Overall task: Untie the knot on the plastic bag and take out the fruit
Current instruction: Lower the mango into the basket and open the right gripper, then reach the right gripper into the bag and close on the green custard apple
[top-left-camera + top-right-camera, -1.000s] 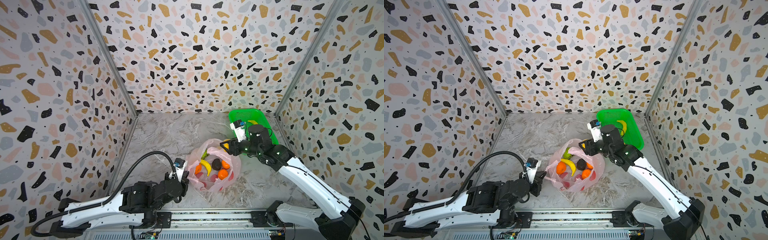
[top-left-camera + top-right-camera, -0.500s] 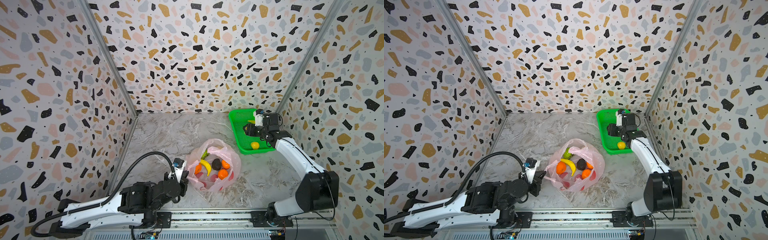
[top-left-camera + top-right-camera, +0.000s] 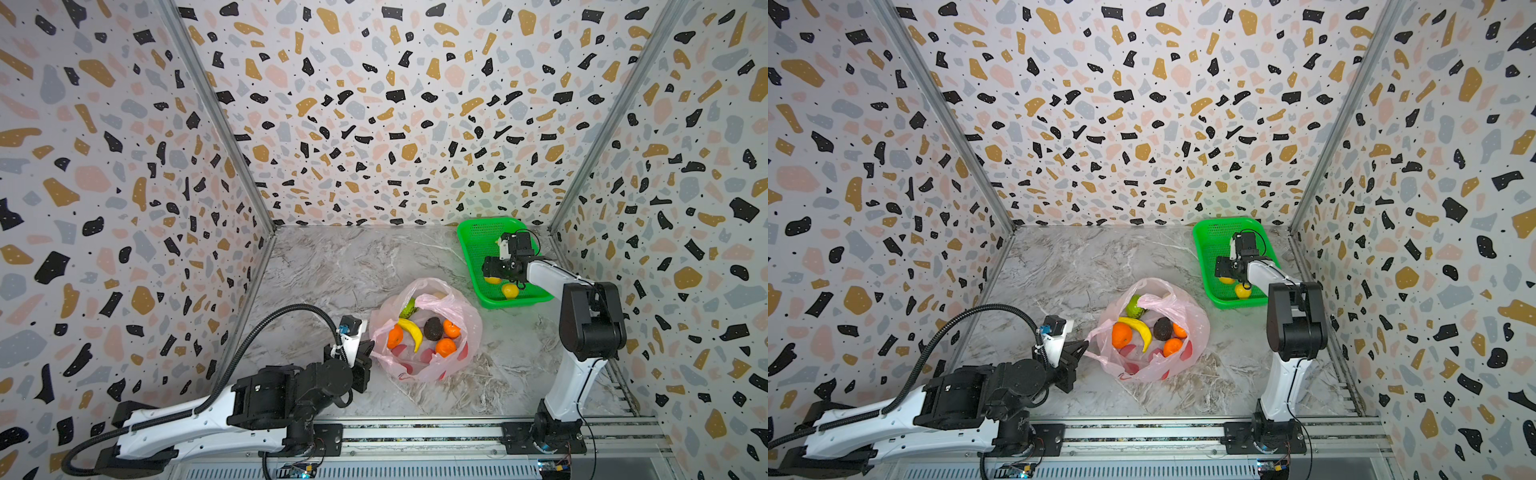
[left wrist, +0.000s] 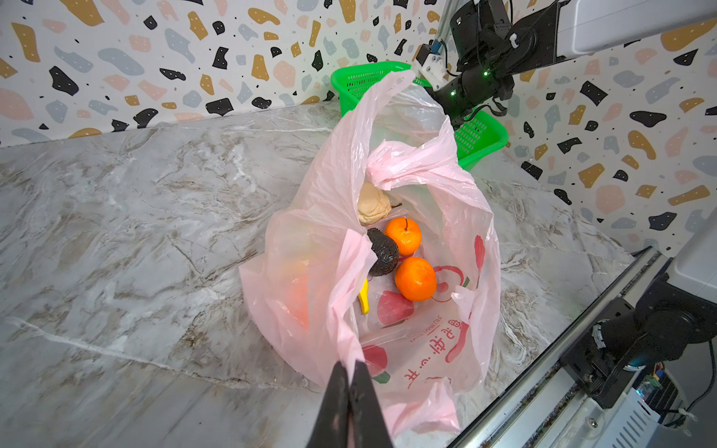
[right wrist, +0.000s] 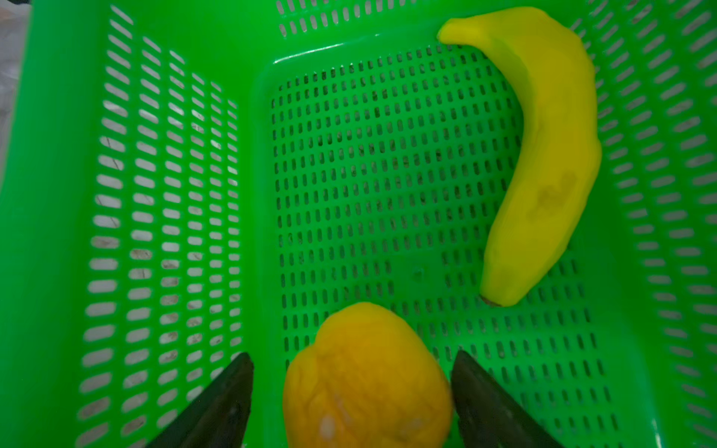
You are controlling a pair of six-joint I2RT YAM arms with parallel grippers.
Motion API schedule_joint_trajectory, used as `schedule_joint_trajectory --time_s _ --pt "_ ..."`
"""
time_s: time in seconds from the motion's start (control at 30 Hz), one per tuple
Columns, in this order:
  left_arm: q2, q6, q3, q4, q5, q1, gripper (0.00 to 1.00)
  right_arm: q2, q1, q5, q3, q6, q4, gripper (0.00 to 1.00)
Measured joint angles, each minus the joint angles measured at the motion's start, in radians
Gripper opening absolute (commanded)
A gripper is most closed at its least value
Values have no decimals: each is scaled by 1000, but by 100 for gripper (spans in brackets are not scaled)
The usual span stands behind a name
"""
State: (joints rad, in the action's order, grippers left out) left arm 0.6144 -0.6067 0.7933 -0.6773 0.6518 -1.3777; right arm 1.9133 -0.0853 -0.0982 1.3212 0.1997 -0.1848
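So the left gripper [image 4: 350, 370] is pinched tight on the edge of the plastic bag [image 3: 471, 332], which sits open-mouthed in the middle of the table [image 3: 332, 266] with tangerines [image 4: 415, 278], an avocado [image 4: 384, 252] and a pale fruit [image 4: 372, 207] inside. Right gripper [image 5: 352, 357] is spread wide either side of a yellow-orange peach [image 5: 364, 380] on the floor of the green basket [image 3: 473, 237], back right, banana [image 5: 551, 155] lying nearby

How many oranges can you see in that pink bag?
3, all in the bag: one orange beside the banana, a second and a third by the avocado. Folds may hide others.
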Motion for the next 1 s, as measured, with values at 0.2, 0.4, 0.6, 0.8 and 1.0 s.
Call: schedule_joint_trajectory --time_s 0.2,0.4,0.6,0.8,1.0 --pt "5 13 0 7 1 0 0 -71 -12 -4 0 -2 -36 84" --pt "16 21 0 7 3 0 0 -302 -58 -77 0 -8 -149 84" --pt "17 24 0 11 7 0 0 -563 -118 -201 -14 -13 -280 83" --pt "22 24 0 13 10 0 0 -715 -263 -287 -48 -25 -413 83" --pt "27 24 0 13 11 0 0 -773 -484 -317 -153 31 -437 85"
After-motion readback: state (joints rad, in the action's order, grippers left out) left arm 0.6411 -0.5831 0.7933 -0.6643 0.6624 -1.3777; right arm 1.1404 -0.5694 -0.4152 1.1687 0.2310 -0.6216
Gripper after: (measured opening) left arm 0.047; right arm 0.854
